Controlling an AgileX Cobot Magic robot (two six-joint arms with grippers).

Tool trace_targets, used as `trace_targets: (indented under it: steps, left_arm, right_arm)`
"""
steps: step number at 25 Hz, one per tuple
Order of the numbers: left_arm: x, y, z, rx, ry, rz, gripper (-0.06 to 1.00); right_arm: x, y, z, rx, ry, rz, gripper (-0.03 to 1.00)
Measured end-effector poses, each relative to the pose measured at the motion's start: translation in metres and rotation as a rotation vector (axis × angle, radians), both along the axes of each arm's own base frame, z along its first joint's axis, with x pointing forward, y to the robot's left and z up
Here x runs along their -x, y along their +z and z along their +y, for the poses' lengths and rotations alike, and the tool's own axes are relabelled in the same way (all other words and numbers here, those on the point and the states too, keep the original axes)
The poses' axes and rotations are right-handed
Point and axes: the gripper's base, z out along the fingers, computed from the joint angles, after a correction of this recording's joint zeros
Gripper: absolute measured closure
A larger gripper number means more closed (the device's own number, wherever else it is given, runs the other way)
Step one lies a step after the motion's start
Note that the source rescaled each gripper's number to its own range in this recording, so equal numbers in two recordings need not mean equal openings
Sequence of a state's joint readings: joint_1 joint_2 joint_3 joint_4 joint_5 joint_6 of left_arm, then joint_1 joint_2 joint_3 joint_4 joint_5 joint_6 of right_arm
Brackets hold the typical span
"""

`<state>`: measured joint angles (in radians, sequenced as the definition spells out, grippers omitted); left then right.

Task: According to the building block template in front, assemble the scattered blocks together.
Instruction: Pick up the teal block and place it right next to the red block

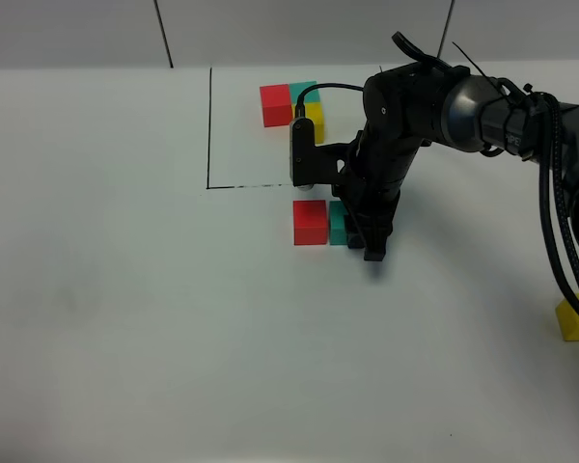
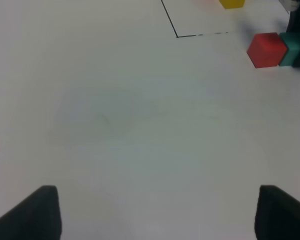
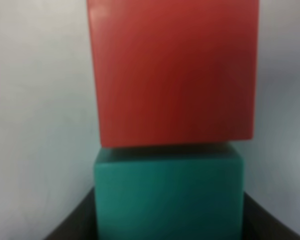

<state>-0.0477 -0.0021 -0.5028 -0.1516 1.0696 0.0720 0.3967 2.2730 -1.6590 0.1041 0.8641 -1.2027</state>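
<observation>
From the high view only: yellow cube (image 1: 574, 320) far off at the right border of the view, partly behind black cables (image 1: 560, 241); building block template (image 1: 291, 104) inside the drawn black frame (image 1: 210, 125), partly hidden by the right arm (image 1: 463, 106). From the right wrist view only: right gripper (image 3: 167, 224) clamped on the teal cube (image 3: 167, 197), this one set right against the red cube (image 3: 172, 70). From the left wrist view: left gripper (image 2: 157, 215) spread wide, holding nothing, well apart from both cubes.

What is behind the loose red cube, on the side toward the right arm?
The teal cube sits flush against the red cube, clamped in the right gripper. The gripper covers the teal cube's far side, so anything right beyond it is hidden.
</observation>
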Motion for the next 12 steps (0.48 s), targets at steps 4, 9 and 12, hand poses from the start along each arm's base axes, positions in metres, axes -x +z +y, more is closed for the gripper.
trace_targets:
  steps: [4,9,12]
  left_arm:
    - [0.0000,0.0000,0.0000,0.000,0.000,0.000,0.20]
    - [0.0000,0.0000,0.0000,0.000,0.000,0.000,0.20]
    - [0.0000,0.0000,0.0000,0.000,0.000,0.000,0.20]
  right_arm:
    - [0.0001,-0.0002,0.0015,-0.018,-0.010,0.004,0.95]
    - [0.0001,-0.0002,0.0015,-0.023,-0.013,0.006,0.95]
    - [0.0002,-0.0002,0.0018,-0.026,-0.015,0.007,0.95]
